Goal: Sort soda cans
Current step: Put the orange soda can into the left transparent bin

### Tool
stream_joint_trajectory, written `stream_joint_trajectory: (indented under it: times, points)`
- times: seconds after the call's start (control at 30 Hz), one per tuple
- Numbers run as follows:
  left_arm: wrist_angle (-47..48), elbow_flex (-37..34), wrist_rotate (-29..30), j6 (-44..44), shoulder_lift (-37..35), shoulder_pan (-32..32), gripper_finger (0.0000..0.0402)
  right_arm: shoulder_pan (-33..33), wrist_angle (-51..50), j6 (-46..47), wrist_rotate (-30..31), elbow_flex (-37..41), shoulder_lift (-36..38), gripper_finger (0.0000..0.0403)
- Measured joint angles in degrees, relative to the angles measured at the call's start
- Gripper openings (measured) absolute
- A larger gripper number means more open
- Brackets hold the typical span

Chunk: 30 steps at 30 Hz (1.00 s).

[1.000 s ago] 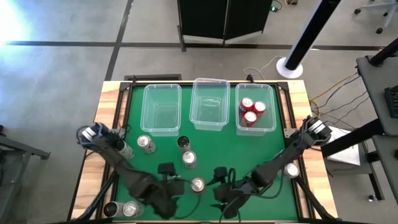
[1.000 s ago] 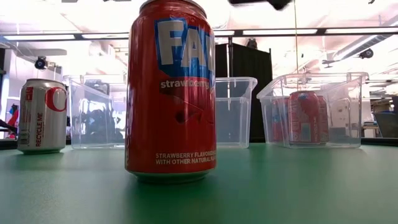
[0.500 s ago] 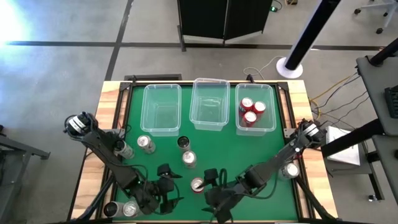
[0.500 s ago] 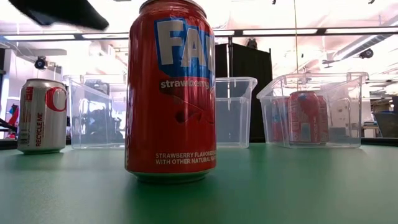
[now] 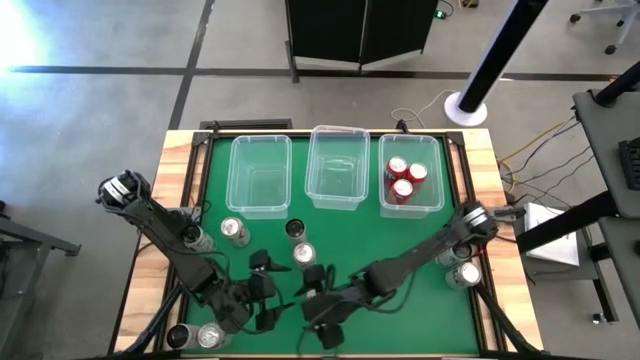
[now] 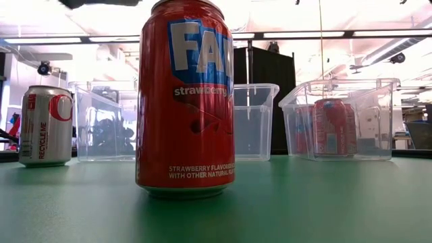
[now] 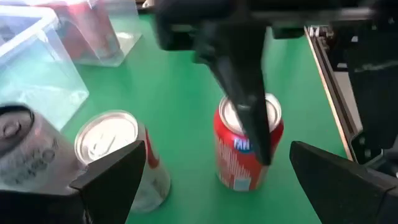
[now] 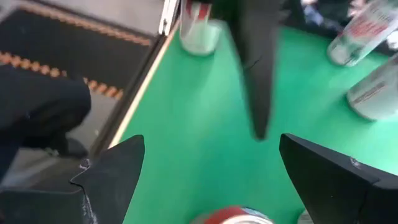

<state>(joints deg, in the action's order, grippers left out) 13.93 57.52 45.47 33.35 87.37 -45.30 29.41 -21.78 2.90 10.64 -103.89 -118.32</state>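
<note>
Right pincer [image 5: 318, 300] shifted left, over strawberry can [image 6: 185, 101], seemingly Fanta

Red can [image 8: 233, 216] beneath right gripper [image 8: 211, 186]: cut by frame edge, only top rim visible. Silver-grey can [image 7: 25, 155] beside left gripper [image 7: 217, 186]: blurred, label unreadable. Overhead, arms hide that red can

Two dark jointed arms, black wedge-shaped claw fingers [image 7: 112, 180].
</note>
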Motion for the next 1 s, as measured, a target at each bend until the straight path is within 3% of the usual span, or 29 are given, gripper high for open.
stream_joint_trajectory:
  times: [0.2,0.33,0.9,1.0]
  points:
    - [1.58,-1.20,-0.81,3.19,-0.33,0.04,0.0382,0.71,-11.75,-1.29,0.10,-12.13,-4.87,0.0368]
    - [2.30,-1.41,-0.37,3.14,-0.20,0.24,0.0382,1.04,-16.43,-1.41,-0.18,-16.26,-5.32,0.0368]
    - [2.10,-1.35,-0.52,3.65,-0.22,0.13,0.0382,2.09,-22.51,5.03,1.52,-14.01,-4.74,0.0368]
    - [2.11,-1.35,-0.50,3.64,-0.22,0.13,0.0382,1.96,-25.77,5.16,4.90,-14.02,-4.66,0.0368]
